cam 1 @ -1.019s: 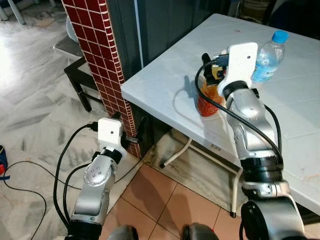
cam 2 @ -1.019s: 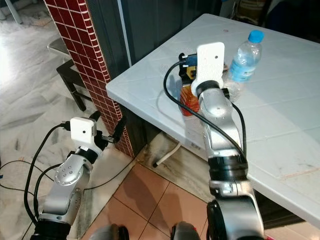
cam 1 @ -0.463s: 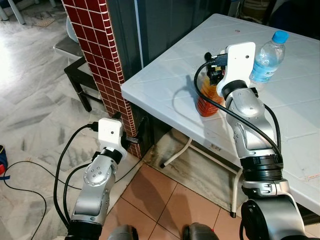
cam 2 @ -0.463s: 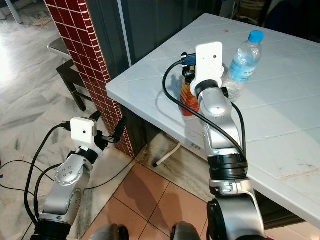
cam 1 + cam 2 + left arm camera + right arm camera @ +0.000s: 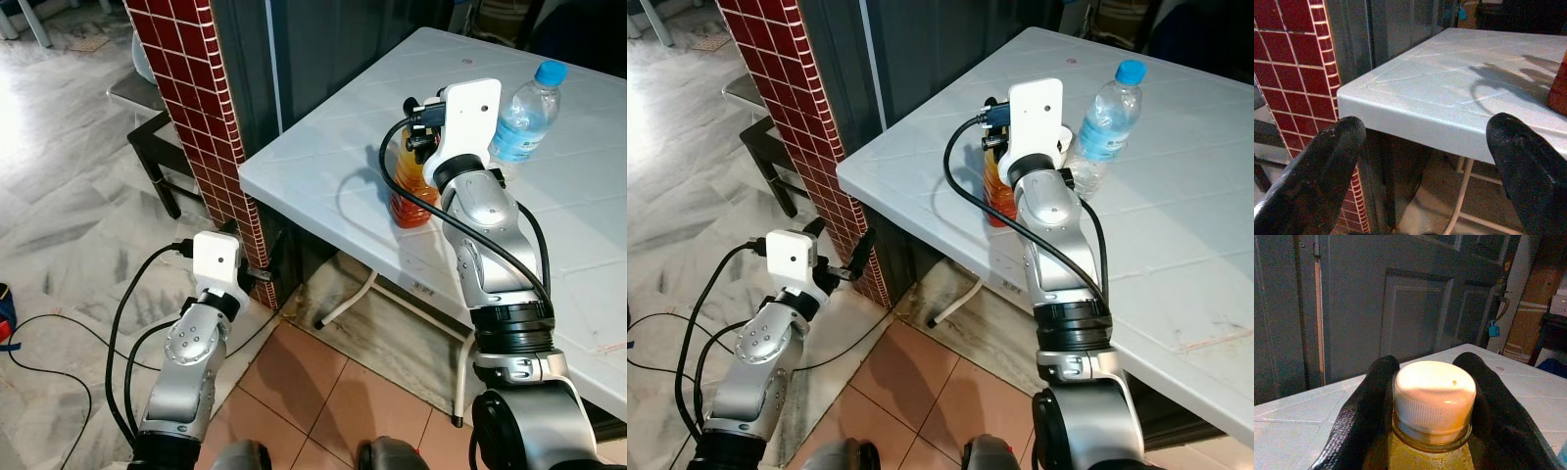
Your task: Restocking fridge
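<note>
On the white bench, the right pincer clamps an amber jar at its cream ribbed cap; no label reads. Left pincer hangs spread apart.

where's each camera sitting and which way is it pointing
Left and right eye views: on the head, looking down at the white table, both silver arms, the orange bottle and water bottle.
Left wrist view: low, facing the table's corner between the open left gripper fingers.
Right wrist view: right gripper closed around the orange bottle's cap.
Shared: table and orange bottle.
</note>
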Tool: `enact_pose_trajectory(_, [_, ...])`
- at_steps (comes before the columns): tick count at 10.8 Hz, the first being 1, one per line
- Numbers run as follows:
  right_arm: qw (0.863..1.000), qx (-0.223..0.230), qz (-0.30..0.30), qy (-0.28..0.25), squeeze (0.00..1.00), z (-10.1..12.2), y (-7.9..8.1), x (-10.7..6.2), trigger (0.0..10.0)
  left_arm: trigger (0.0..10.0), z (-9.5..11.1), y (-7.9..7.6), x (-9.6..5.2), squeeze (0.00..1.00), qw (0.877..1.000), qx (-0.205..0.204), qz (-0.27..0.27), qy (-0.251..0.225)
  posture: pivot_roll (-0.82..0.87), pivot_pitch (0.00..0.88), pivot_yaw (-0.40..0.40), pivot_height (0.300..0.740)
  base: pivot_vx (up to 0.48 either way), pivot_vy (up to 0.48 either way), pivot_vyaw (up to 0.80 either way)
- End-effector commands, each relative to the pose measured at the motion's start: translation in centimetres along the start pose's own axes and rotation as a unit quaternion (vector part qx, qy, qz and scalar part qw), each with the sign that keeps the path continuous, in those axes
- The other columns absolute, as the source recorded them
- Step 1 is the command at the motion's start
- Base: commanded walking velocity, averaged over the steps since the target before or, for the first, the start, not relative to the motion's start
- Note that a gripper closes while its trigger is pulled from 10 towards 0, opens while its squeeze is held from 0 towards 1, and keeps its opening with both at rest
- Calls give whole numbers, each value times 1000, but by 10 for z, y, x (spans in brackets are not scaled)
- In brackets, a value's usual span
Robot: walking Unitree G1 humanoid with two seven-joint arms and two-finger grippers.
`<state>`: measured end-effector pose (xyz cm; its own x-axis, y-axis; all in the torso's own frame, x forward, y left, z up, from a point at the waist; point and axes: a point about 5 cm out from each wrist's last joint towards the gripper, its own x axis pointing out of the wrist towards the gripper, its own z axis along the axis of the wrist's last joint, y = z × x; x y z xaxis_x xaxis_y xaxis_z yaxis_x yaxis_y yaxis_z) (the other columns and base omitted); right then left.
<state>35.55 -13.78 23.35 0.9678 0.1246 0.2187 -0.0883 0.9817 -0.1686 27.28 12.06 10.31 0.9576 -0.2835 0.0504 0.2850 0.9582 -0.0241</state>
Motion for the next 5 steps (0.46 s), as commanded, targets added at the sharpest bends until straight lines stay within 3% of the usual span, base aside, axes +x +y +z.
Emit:
enact_pose_trajectory(1, [1000, -2, 5, -1, 0, 0, 1, 1, 0, 10000, -2, 4, 1, 0, 1000, 11, 15, 12, -62, 38, 47, 740, 0, 0, 0])
enact_pose_trajectory(3, [1000, 20, 14, -17, 0, 3, 5, -2, 0, 10000, -3, 9, 4, 0, 999, 19, 43, 21, -58, 46, 51, 740, 0, 0, 0])
enact_pose_trajectory(4, [992, 108, 54, -45, 0, 12, 20, -8, 0, 10000, -6, 10, 4, 0, 998, 25, 51, 30, -58, 46, 51, 740, 0, 0, 0])
enact_pose_trajectory(5, [986, 134, 83, -58, 0, 17, 29, -13, 0, 10000, -6, 10, 4, 0, 998, 29, 57, 31, -58, 43, 52, 740, 0, 0, 0])
